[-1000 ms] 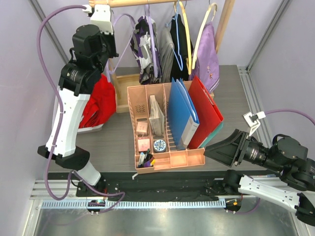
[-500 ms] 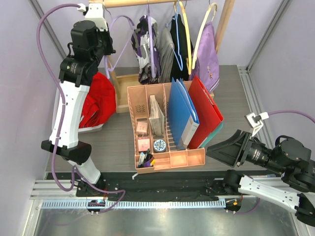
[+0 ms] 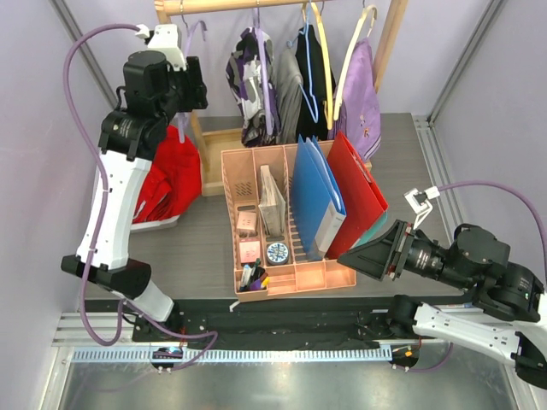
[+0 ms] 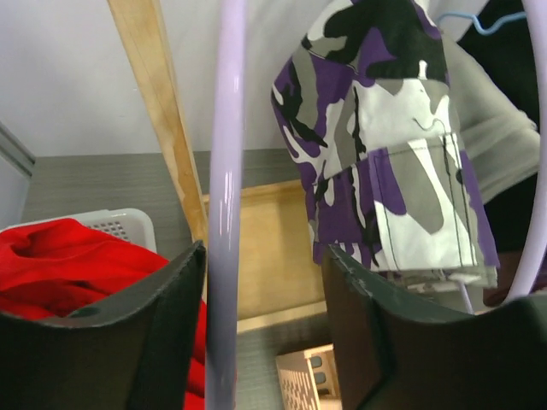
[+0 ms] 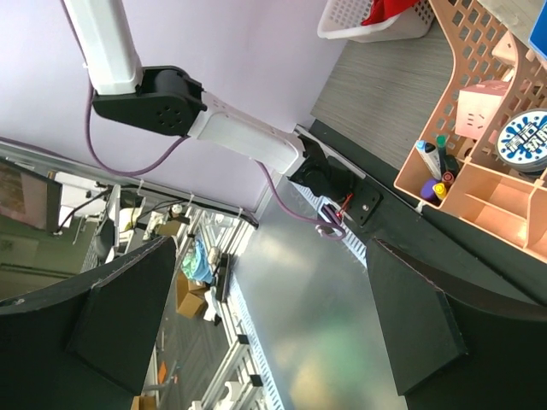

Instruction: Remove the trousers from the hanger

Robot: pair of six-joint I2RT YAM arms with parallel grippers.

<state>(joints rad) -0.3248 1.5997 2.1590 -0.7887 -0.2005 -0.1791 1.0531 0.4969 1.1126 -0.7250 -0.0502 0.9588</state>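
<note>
The red trousers [image 3: 171,175] lie bunched in the white basket [image 3: 159,224] at the table's left, off the hanger; the left wrist view has them at lower left [image 4: 68,265]. The lavender hanger [image 3: 195,27] hangs bare at the left end of the wooden rod. My left gripper [image 3: 191,85] is raised beside it. In the left wrist view the jaws [image 4: 265,256] stand open, with the hanger's arm [image 4: 224,213] running loose between them, close to the left finger. My right gripper [image 3: 363,256] is open and holds nothing, raised at the table's front right.
A peach organiser [image 3: 291,218] with blue and red folders fills the table's middle. On the rod hang a purple-black-white patterned garment [image 3: 252,81], dark clothes on yellow and blue hangers, and a lilac garment [image 3: 363,94]. The rack's wooden post [image 4: 162,120] and base [image 3: 218,158] stand by the basket.
My left gripper has opened and let go of the hanger, which now hangs from the rod. My right arm has shifted a little to the left.
</note>
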